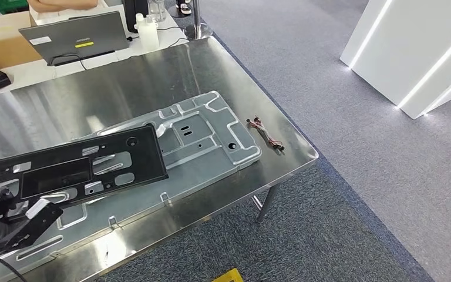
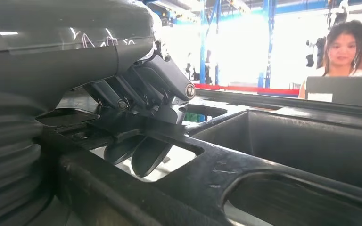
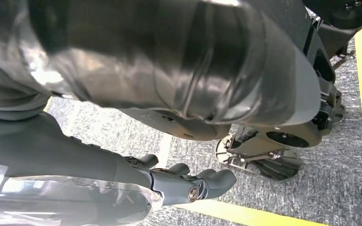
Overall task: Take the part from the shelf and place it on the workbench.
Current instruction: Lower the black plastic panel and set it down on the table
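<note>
Steel workbench (image 1: pixel 123 76) fills my head view, grey carpet (image 1: pixel 358 147) beyond its right edge. On the bench: a pressed metal panel (image 1: pixel 211 132) lying flat, and a small wire bundle (image 1: pixel 265 135) near the right edge, apart from the panel.

I've got the black part (image 1: pixel 82 167) in the left hand (image 1: pixel 12 217). It sits over the near-left end of the panel, far end tilted up slightly; can't tell if any of it touches the panel yet. In the left wrist view the fingers (image 2: pixel 146 155) hook down through a cutout in the frame with the thumb on top, so it's a pinch on the frame's edge. My guess is that end grip explains the tilt.

Right hand (image 3: pixel 188 183) hangs over the floor, fingers loosely curled and a little apart, nothing in them.

Room: bare steel behind the panel up to the laptop (image 1: pixel 76 35) and bottle (image 1: pixel 147 29). Bench's near edge is close below the part, so I'd set down inward, not toward me.
</note>
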